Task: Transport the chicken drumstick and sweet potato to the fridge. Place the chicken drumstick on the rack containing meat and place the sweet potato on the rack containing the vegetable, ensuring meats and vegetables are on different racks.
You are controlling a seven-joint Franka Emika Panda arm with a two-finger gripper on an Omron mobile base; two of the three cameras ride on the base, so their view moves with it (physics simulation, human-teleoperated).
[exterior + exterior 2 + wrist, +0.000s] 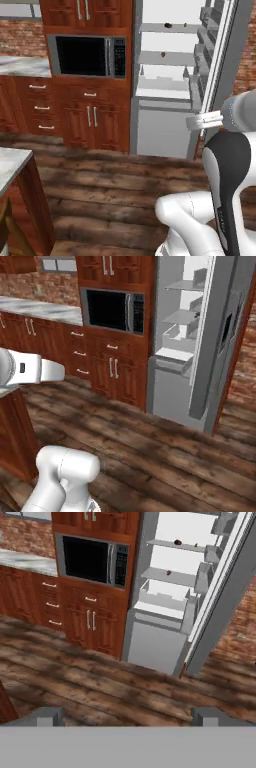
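The fridge [162,131] [169,393] [152,647] stands with its door swung wide and the white interior showing. A small dark item [177,542] [168,25] lies on its upper rack [192,548]. Another small dark item [168,573] [163,54] lies on the rack below; both are too small to name. My gripper [127,716] [192,121] hangs open and empty over the wooden floor, well short of the fridge and pointing toward it. The chicken drumstick and the sweet potato are out of view.
The open fridge door [225,55] [227,607] juts out on the right. A black-fronted microwave [87,55] [92,559] sits in wooden cabinets left of the fridge. A marble-topped island corner [12,162] is near left. Bare floor [100,677] lies between me and the fridge.
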